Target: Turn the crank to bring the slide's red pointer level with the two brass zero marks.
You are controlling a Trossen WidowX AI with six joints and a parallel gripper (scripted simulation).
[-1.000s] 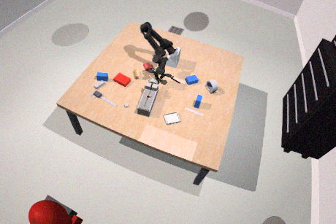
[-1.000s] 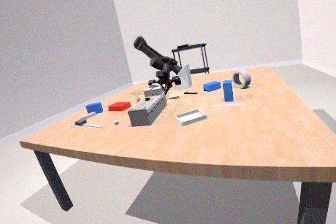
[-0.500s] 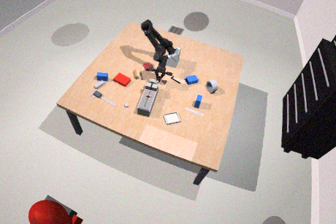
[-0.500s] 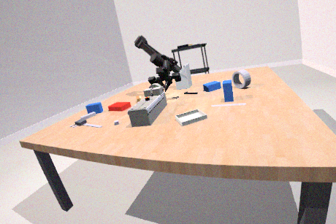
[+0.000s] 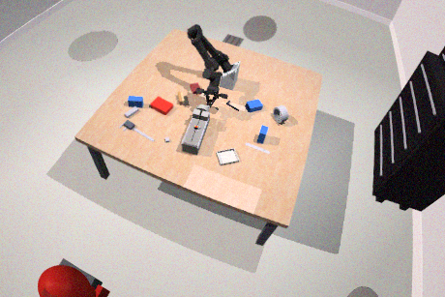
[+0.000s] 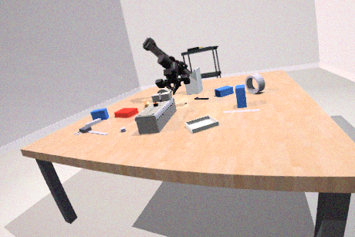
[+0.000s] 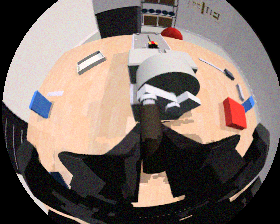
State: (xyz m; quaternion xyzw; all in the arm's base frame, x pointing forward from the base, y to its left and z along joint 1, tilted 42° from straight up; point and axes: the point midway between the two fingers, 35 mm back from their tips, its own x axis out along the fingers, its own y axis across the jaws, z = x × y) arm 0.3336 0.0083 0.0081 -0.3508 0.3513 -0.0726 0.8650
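Note:
The grey slide machine (image 5: 192,140) (image 6: 147,125) is a long box on the table. Its small red pointer (image 5: 196,127) (image 6: 155,104) (image 7: 153,44) shows on the slide; the brass zero marks are too small to make out, so I cannot tell whether it is level with them. The round grey crank hub (image 7: 167,64) stands at the machine's arm-side end. My gripper (image 5: 211,103) (image 6: 174,92) (image 7: 148,126) is shut on the dark crank handle (image 7: 151,120), which sticks out from the crank towards the wrist camera. The fingers partly hide the handle's lower part.
A red block (image 5: 162,105) (image 6: 126,112) (image 7: 234,114) lies to one side of the machine. On the other side are a white tray (image 5: 228,163), an upright blue block (image 5: 262,134) (image 6: 241,96), another blue block (image 5: 253,105) (image 6: 224,91) and a grey ring (image 6: 261,86).

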